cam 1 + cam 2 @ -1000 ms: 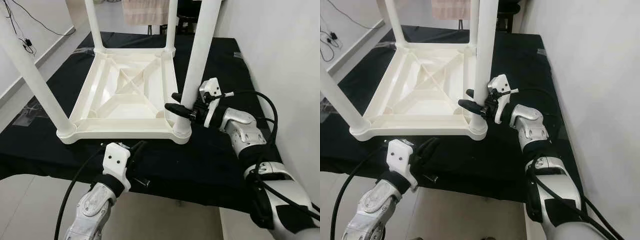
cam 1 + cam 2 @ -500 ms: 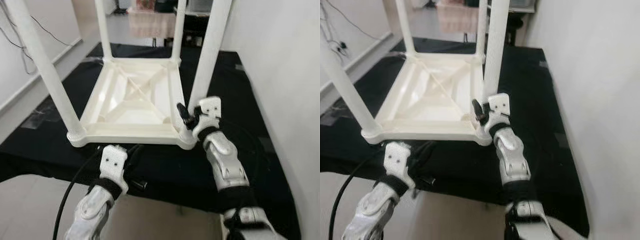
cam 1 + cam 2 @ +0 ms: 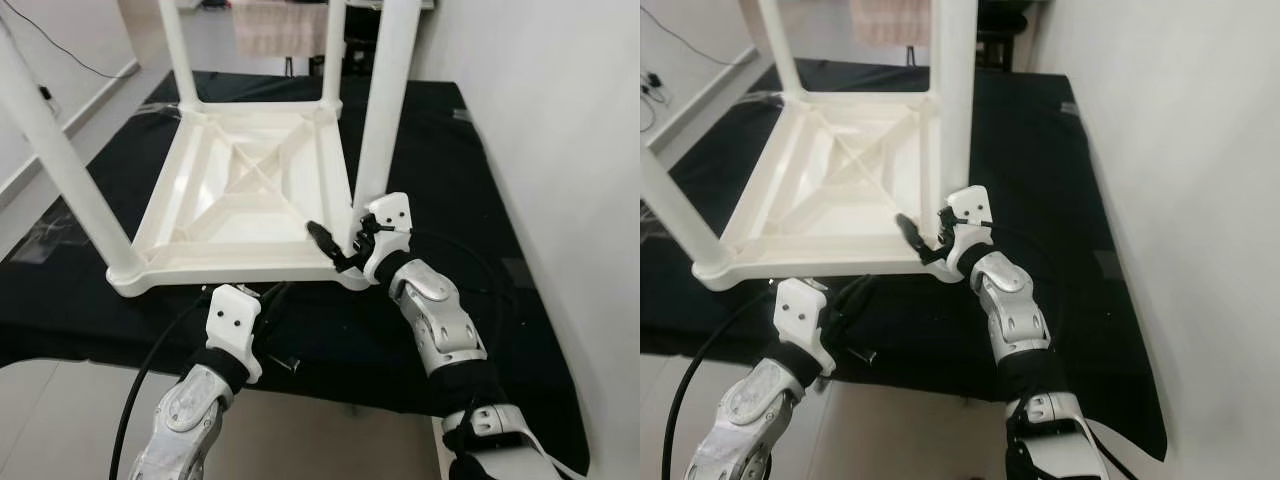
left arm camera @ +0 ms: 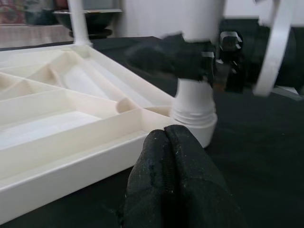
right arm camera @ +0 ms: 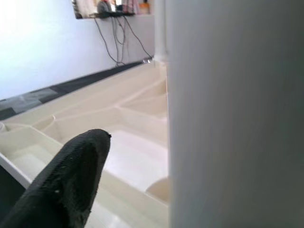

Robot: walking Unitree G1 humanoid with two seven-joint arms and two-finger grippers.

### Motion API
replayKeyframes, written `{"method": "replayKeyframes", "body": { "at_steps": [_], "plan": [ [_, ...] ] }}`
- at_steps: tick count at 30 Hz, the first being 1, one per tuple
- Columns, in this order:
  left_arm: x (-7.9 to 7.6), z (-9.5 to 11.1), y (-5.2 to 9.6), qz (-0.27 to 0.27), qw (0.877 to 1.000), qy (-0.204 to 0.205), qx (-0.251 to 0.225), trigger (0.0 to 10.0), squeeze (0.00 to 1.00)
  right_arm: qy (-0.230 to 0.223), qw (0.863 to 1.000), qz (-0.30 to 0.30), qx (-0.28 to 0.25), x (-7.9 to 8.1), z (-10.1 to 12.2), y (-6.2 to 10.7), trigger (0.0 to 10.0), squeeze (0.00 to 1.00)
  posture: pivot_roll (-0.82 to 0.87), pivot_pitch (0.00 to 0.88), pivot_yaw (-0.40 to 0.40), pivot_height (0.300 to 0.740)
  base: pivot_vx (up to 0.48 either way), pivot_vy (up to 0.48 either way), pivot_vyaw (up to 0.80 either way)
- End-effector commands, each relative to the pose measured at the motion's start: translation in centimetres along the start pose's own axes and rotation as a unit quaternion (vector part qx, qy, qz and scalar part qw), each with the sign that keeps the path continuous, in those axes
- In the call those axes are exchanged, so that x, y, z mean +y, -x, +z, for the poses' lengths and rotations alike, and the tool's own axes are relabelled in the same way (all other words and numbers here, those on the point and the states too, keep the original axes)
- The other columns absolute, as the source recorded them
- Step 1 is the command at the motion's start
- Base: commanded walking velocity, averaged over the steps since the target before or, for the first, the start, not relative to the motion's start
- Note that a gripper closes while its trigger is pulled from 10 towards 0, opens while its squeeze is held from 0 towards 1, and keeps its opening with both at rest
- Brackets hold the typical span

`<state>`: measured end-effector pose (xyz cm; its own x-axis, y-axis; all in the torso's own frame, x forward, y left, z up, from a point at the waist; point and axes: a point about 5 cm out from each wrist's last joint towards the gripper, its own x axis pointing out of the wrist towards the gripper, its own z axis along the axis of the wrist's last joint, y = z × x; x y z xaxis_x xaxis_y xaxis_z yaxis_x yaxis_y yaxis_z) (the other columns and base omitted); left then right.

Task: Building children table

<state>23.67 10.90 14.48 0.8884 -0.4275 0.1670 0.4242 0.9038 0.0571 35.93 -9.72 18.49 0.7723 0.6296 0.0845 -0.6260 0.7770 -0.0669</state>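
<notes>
A white plastic table (image 3: 250, 190) lies upside down on a black cloth (image 3: 450, 180), filling the upper left and centre of the head views, with its four legs pointing up. The near right leg (image 3: 385, 95) rises from the corner socket at the middle of the frame; the near left leg (image 3: 55, 150) crosses the left edge, and the two far legs stand at the top.

The right gripper (image 3: 340, 245) is at the foot of the near right leg, just right of centre. One black finger (image 3: 322, 237) reaches across the table's inner side of that leg; the leg hides the other, so the jaws appear spread around the leg, though whether they press on it cannot be told. In the right wrist view the leg (image 5: 232, 114) is a broad white blur at the right, with one finger (image 5: 66, 180) at the lower left over the ribbed underside.

The left gripper (image 3: 272, 297) sits at the lower centre, just below the table's near rim, over the cloth. In the left wrist view its fingers (image 4: 175, 185) are pressed together with nothing between them, pointing at the same corner socket.

A pale wall (image 3: 560, 150) closes the right side. A towel-like cloth (image 3: 272, 25) hangs at the top centre behind the table. A black cable (image 3: 150, 370) loops along the left arm at the lower left.
</notes>
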Motion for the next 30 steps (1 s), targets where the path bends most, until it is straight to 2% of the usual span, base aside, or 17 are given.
{"method": "replayKeyframes", "body": {
  "at_steps": [1,4,7,8,9,10,13,23,24,26,28,29,30],
  "plan": [
    [0.0,-0.5,0.2,0.002,1.000,0.004,0.011,10.0,0.00,0.021,0.996,0.087,-0.030,0.2,2.4,-1.2,10.0,0.00,0.09,0.093,-0.026,0.740,0.000,0.000,0.00],
    [0.0,-0.5,0.2,0.002,1.000,0.004,0.010,10.0,0.00,0.029,0.994,0.102,-0.035,0.0,2.9,-1.3,10.0,0.00,0.09,0.093,-0.026,0.740,0.000,0.000,0.00],
    [0.0,-0.4,0.3,0.003,1.000,0.004,0.010,10.0,0.00,0.038,0.984,0.175,-0.022,-0.6,3.5,-1.0,10.0,0.00,0.10,0.096,-0.029,0.740,0.000,0.000,0.00],
    [0.0,-0.4,0.3,0.003,1.000,0.004,0.010,10.0,0.00,0.032,0.980,0.195,-0.018,-0.8,3.5,-0.9,9.4,0.00,0.10,0.096,-0.029,0.740,0.000,0.000,0.00],
    [0.0,-0.4,0.3,0.003,1.000,0.004,0.010,10.0,0.00,0.032,0.980,0.195,-0.018,-0.8,3.5,-0.9,9.4,0.00,0.10,0.096,-0.029,0.740,0.000,0.000,0.00],
    [0.0,-0.4,0.3,0.003,1.000,0.004,0.010,10.0,0.00,0.023,0.978,0.208,-0.016,-1.0,3.5,-0.7,0.0,0.00,0.11,0.097,-0.027,0.740,0.000,0.000,0.00],
    [0.0,-0.4,0.4,0.002,1.000,0.003,0.010,10.0,0.00,0.017,0.972,0.233,-0.007,-1.4,3.2,-0.3,0.0,0.00,0.11,0.100,-0.032,0.740,0.000,0.000,0.00],
    [0.0,-0.4,0.3,0.002,1.000,0.002,0.010,10.0,0.00,-0.003,0.978,0.207,0.002,-2.5,2.1,-0.1,0.0,0.00,0.11,0.104,-0.031,0.740,0.000,0.000,0.00],
    [0.0,-0.4,0.3,0.002,1.000,0.002,0.010,10.0,0.00,-0.007,0.986,0.166,0.026,-2.6,0.7,0.1,0.0,0.00,0.11,0.104,-0.035,0.740,0.000,0.000,0.00],
    [0.1,-0.4,0.3,0.002,1.000,0.002,0.010,10.0,0.00,-0.007,0.987,0.155,0.032,-2.6,0.4,0.1,0.0,0.00,0.11,0.104,-0.035,0.740,0.000,0.000,0.00],
    [0.2,-0.4,0.4,0.004,1.000,0.002,0.010,10.0,0.00,0.023,0.991,0.093,0.098,-1.8,-2.2,0.5,0.0,0.00,0.09,0.113,-0.035,0.740,0.000,0.000,0.00],
    [0.2,-0.4,0.4,0.004,1.000,0.002,0.010,10.0,0.00,0.023,0.991,0.093,0.098,-1.8,-2.2,0.5,0.0,0.00,0.09,0.113,-0.035,0.740,0.000,0.000,0.00],
    [0.3,-0.4,0.4,0.004,1.000,0.002,0.010,10.0,0.00,0.007,0.990,-0.043,0.134,-1.6,-4.0,1.0,0.0,0.00,0.09,0.113,-0.033,0.740,0.000,0.000,0.00]
  ]
}}
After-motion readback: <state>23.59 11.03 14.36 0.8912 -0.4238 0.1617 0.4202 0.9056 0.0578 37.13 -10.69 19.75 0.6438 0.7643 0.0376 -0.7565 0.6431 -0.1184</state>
